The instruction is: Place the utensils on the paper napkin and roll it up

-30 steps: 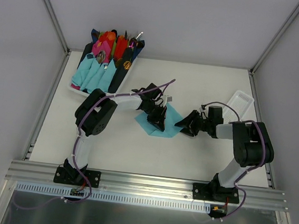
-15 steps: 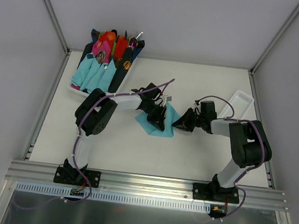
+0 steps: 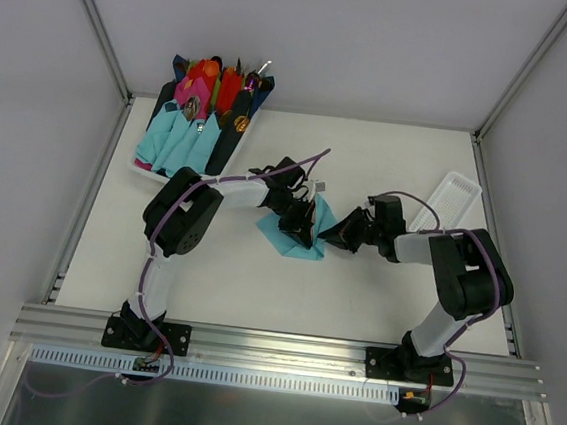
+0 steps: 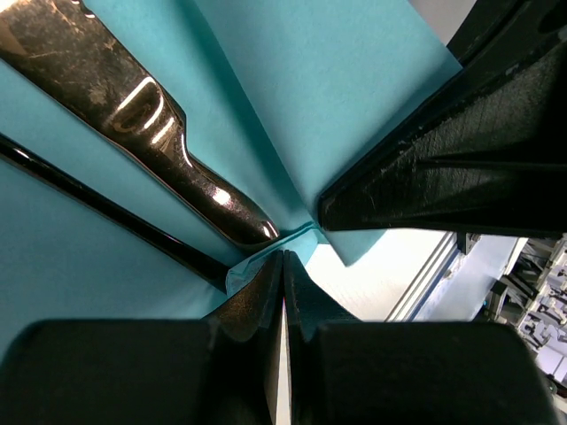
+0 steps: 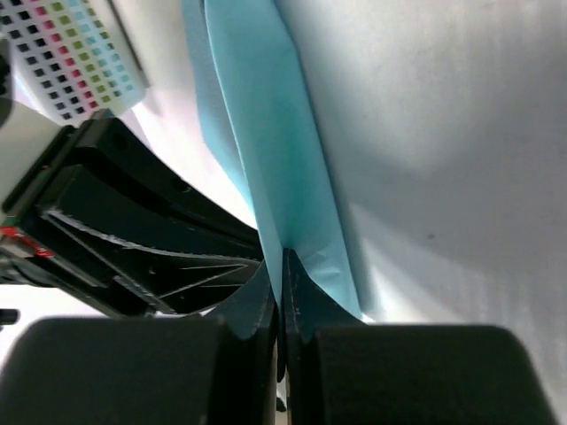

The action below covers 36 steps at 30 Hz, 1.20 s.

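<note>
The teal paper napkin point(image 3: 284, 233) lies mid-table, its right side folded up. Both grippers meet on it. My left gripper point(image 3: 307, 233) is shut, pinching a napkin edge point(image 4: 266, 257) beside the utensils: a shiny brownish handle point(image 4: 133, 97) and a slim dark one point(image 4: 106, 208) lie on the teal sheet. My right gripper point(image 3: 327, 237) is shut on the lifted right edge of the napkin point(image 5: 266, 168), which stands up as a fold between its jaws. In the right wrist view the left gripper's black fingers point(image 5: 133, 239) are close on the left.
A white tray point(image 3: 172, 167) at the back left holds several teal, pink, red and navy napkin rolls with cutlery. A white perforated basket point(image 3: 451, 198) stands at the right. Metal frame rails border the table.
My right gripper has moved left toward the left gripper, carrying the napkin's right edge over and folding it inward. The left gripper has stayed put.
</note>
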Motion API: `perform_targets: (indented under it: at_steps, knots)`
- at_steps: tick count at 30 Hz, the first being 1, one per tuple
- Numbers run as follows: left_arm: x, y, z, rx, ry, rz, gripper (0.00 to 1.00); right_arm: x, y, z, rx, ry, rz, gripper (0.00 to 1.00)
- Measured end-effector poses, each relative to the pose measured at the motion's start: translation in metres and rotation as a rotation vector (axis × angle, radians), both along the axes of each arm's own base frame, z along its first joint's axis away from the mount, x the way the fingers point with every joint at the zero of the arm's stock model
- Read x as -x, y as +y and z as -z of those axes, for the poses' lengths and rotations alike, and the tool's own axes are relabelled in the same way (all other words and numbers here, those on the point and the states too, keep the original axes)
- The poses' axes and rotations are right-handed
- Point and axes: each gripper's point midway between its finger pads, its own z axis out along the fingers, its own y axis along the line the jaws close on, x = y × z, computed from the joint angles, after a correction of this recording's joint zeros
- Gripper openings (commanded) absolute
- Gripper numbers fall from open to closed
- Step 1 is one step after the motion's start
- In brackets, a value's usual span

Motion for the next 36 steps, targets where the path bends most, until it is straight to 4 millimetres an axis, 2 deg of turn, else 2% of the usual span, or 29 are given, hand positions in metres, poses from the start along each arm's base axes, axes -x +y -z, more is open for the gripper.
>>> perform_targets:
  at_steps: [8,12,20,29,36]
  knots:
    - [-0.001,-0.001,0.000,0.001,0.001,-0.001,0.01,-0.008,0.019,-0.019,-0.117,-0.003,0.055,0.00]
    - [0.000,-0.001,0.000,0.000,0.009,-0.002,0.01,-0.007,0.021,-0.013,-0.141,0.026,0.084,0.00]
    - [-0.002,0.000,-0.001,0.010,0.012,-0.004,0.01,-0.002,0.024,0.013,-0.138,0.085,0.095,0.00]
    - [-0.011,0.006,-0.008,0.018,-0.014,-0.020,0.04,-0.006,0.025,0.014,-0.150,0.059,0.092,0.00]
    - [-0.020,0.024,-0.029,0.040,-0.065,-0.050,0.07,-0.007,0.026,0.015,-0.151,0.044,0.086,0.00]
